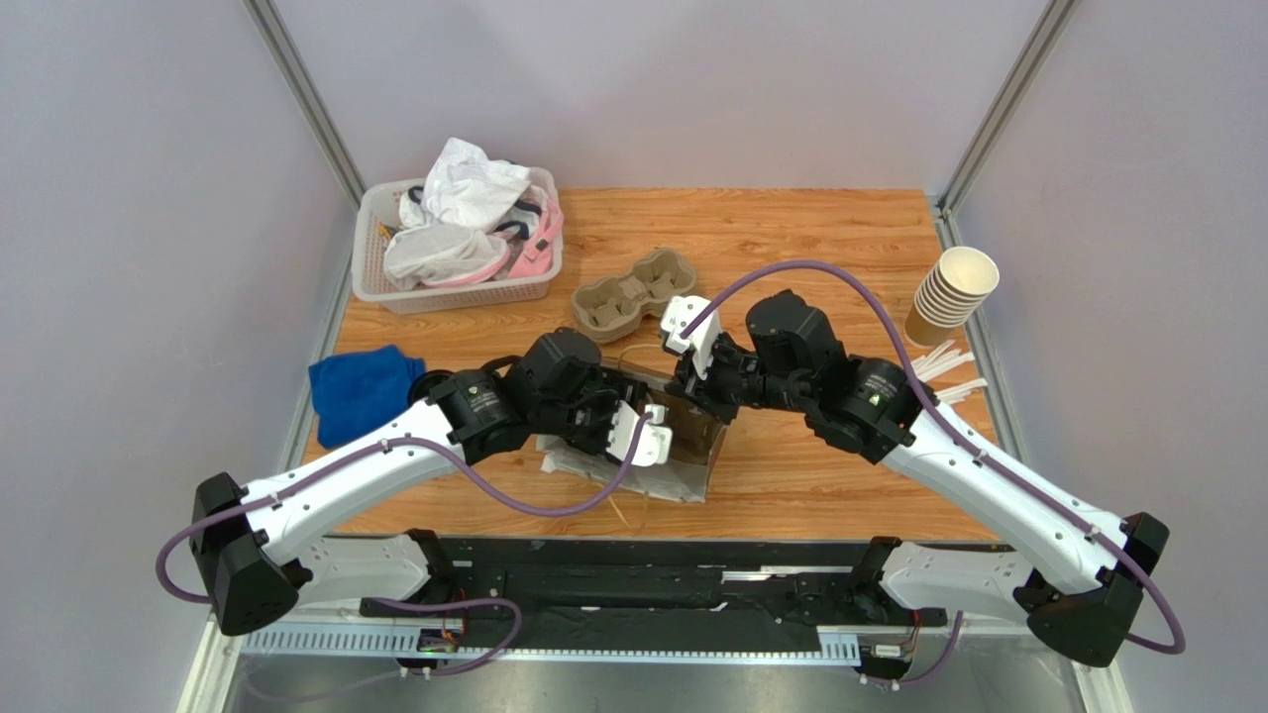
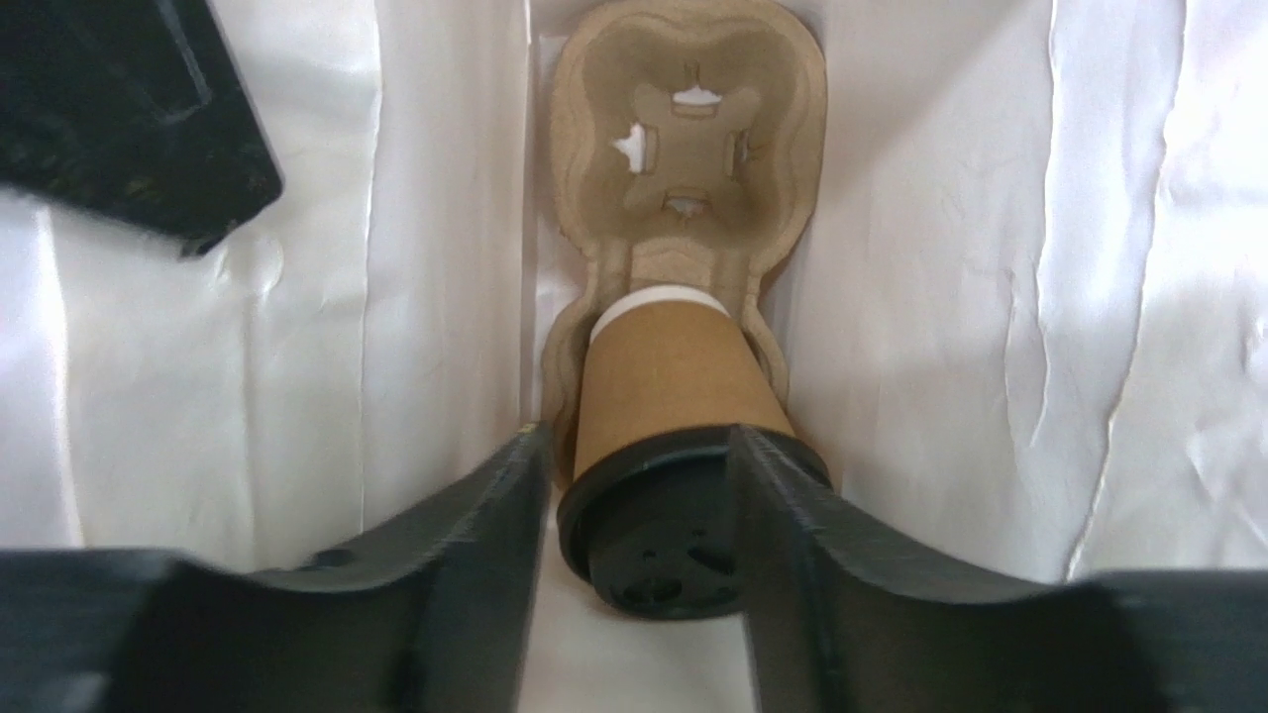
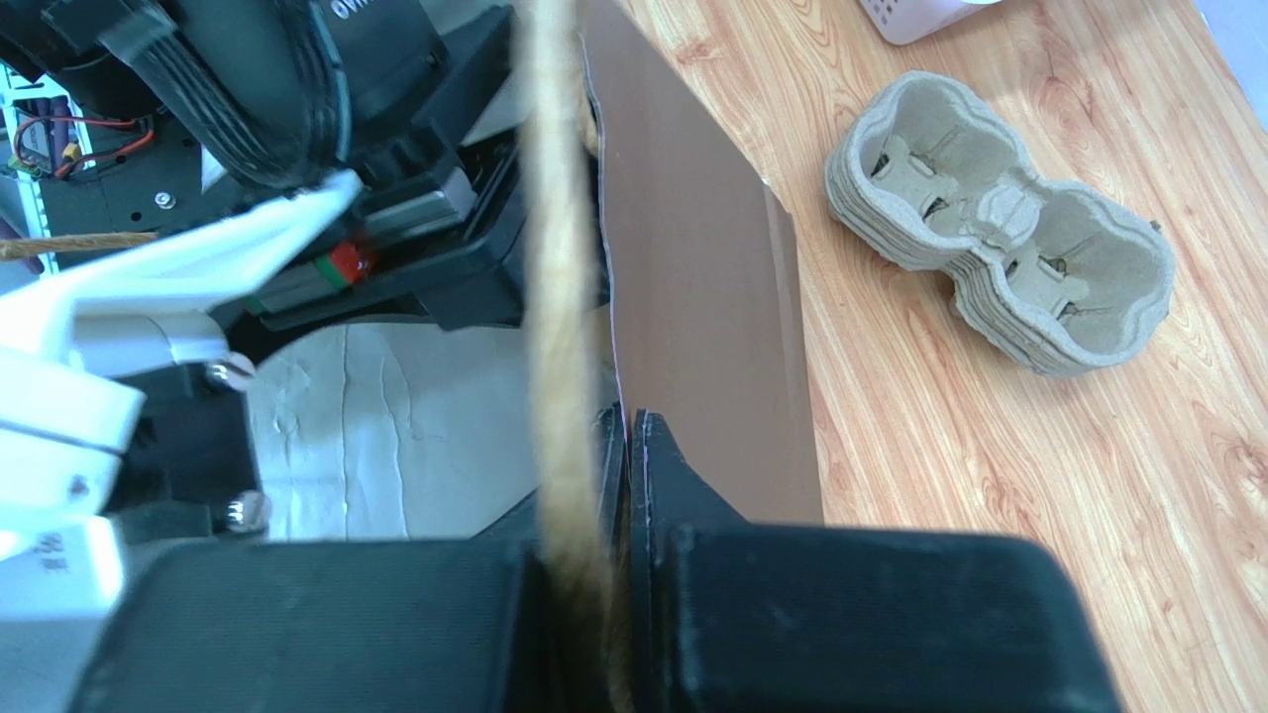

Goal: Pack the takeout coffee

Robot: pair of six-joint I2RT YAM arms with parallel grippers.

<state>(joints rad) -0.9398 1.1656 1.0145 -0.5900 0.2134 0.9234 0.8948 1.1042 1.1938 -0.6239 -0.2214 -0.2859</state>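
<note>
The takeout coffee point(image 2: 663, 394) stood in the near well of a pulp carrier point(image 2: 685, 134) at the bottom of the paper bag point(image 1: 688, 473), and the bag stood about mid-bench, toward the near edge. The cup's black lid point(image 2: 655, 550) faced my left wrist camera, and the carrier's far well had nothing in it.

The left gripper point(image 2: 633, 446) was down inside the bag with its fingers point(image 2: 476, 535) set narrowly apart on either side of the lid. One finger overlapped the lid's rim in my view. I could not tell whether the fingers were pressing on the lid or only hanging just above it.

The right gripper point(image 3: 622, 446) was pinched closed on the bag's top edge. The brown wall ran up from between its fingers, and the twisted paper handle point(image 3: 558, 268) crossed right in front of the lens.

Beyond the bag, toward the far edge, a stack of spare carriers point(image 1: 637, 290) lay on the wood. A white basket point(image 1: 384, 282) of crumpled white and pink things filled the far left corner, and a blue cloth point(image 1: 365, 389) lay by the left edge. At the right edge a stack of lidless cream cups point(image 1: 953, 294) lay tilted, with thin white sticks point(image 1: 945, 372) just nearer me.
</note>
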